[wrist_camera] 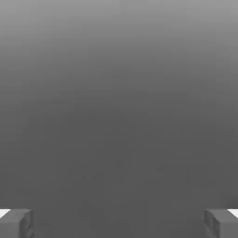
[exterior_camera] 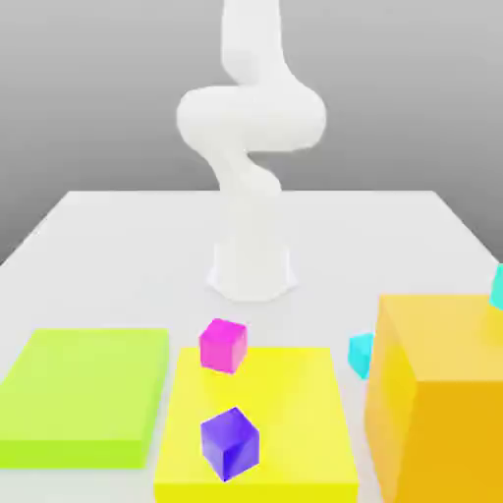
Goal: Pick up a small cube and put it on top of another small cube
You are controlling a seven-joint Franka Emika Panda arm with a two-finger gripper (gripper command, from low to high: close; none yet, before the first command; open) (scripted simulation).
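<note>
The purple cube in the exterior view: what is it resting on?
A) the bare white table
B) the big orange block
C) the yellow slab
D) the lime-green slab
C: the purple cube sits on the yellow slab, nearer the camera than the magenta cube.

Small cube (exterior_camera: 361, 354) just beside block (exterior_camera: 437, 393), perhaps touching, right of slab (exterior_camera: 285, 432).

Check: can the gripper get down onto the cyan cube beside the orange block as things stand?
Probably, but tight. The small cube sits close against the big orange block, which towers over it; its top looks uncovered. The gripper is open and holds nothing.
</note>
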